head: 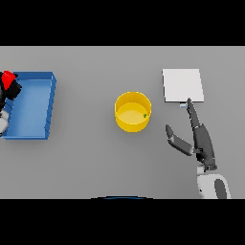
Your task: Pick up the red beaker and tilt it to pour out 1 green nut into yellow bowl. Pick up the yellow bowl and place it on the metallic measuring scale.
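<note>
One green nut lies in the yellow bowl, centre frame.
Right hand, fingers straight, must grasp it for the scale; left hand grasps the red beaker, far left.

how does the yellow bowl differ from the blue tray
The yellow bowl is round; the blue tray is rectangular and larger. The bowl stands mid-table with a small green nut inside; the tray lies at the table's left edge, where the left hand holds the red beaker over it. Both are open-topped containers with raised walls.
</note>
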Controlling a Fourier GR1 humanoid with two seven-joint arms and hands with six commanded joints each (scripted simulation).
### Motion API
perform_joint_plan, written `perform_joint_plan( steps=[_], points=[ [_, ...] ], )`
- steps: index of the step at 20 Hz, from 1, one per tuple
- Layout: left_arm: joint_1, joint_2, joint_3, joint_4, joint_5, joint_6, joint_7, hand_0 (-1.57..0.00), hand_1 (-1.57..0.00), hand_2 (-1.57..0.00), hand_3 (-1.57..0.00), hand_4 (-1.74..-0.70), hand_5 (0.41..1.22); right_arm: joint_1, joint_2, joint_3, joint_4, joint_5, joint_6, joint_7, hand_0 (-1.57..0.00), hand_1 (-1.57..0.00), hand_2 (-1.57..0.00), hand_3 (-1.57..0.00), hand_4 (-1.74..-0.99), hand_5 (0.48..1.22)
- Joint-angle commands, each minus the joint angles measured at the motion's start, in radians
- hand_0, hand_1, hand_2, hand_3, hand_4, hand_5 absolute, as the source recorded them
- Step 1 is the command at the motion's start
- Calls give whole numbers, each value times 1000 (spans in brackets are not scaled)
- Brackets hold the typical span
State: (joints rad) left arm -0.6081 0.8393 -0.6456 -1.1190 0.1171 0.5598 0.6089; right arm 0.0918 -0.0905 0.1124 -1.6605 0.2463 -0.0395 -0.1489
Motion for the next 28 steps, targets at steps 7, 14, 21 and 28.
perform_joint_plan(
  steps=[7,14,21,28],
  points=[
    [6,83,-47,-96,117,-239,0,-746,-604,-613,-577,-968,740,14,8,2,9,8,-13,-11,1,1,1,1,-1181,665],
    [5,88,-31,-95,152,-284,-39,-156,-126,-128,-120,-797,678,13,3,5,-16,-2,3,26,1,1,1,1,-1187,663],
    [3,70,0,-76,163,-248,-114,-32,-26,-26,-24,-780,679,-22,-38,48,-14,67,32,26,1,1,1,1,-1162,694],
    [0,52,-15,-81,161,-247,-102,-6,-5,-5,-4,-794,710,-226,-197,140,36,229,162,106,1,1,1,1,-1278,683]
  ],
)
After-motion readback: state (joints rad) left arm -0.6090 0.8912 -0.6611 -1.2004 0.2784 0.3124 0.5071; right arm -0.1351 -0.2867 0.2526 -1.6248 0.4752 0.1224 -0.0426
